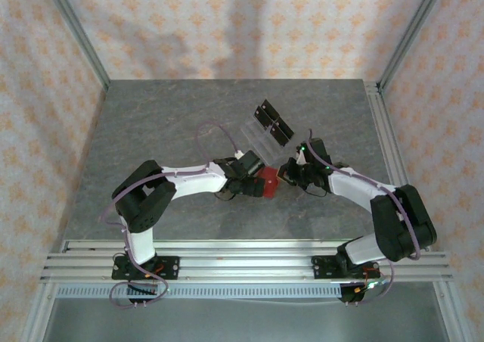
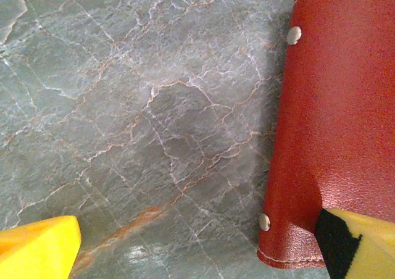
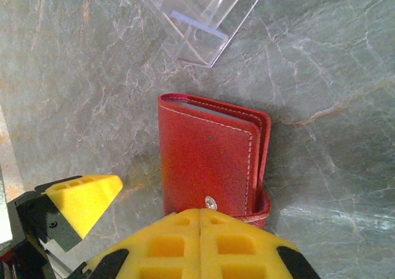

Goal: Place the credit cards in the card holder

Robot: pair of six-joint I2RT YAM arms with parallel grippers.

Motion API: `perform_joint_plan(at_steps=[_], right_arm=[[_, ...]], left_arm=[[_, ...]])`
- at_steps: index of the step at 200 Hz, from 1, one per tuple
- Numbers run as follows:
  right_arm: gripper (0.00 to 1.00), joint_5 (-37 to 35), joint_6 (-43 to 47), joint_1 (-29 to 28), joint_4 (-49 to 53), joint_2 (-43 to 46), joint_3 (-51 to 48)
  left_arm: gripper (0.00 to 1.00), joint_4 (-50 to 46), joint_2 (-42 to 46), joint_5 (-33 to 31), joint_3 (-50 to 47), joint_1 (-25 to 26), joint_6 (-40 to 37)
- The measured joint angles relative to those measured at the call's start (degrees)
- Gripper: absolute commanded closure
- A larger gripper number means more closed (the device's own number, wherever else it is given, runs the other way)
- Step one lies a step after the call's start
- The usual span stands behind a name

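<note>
Top view: red wallet [image 1: 266,181] sits mid-table between left claw [image 1: 249,184] and right claw [image 1: 286,174].

Left wrist: jaws wide apart, one pad [image 2: 336,242] overlapping the wallet's pebbled, white-stitched leather.

Right wrist: jaws pressed together, empty, just over the folded wallet. Pale sliver between the covers, probably cards [image 3: 207,108].

Judged a late step. Next: press it shut squarely.

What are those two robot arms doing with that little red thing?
Both arms are reaching down to the red card holder, which lies folded on the table. The left gripper is wide open, with one finger over the holder's corner. The right gripper is shut, its tip right at the holder's snap edge. A clear stand sits just beyond.
</note>
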State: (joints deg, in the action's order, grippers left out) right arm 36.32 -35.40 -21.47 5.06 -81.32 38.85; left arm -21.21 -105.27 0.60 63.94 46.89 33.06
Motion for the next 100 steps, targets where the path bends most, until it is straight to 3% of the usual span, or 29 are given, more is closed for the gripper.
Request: perform_joint_plan(at_steps=[51,100], right_arm=[[1.00,-0.81,0.13,-2.67,0.33,0.04,0.07],[1.00,-7.13,-0.79,-5.53,0.28,0.04,0.09]], left_arm=[[0.00,0.02,-0.02,0.02,0.00,0.00,0.04],[0.00,0.28,-0.22,0.22,0.00,0.00,0.04]])
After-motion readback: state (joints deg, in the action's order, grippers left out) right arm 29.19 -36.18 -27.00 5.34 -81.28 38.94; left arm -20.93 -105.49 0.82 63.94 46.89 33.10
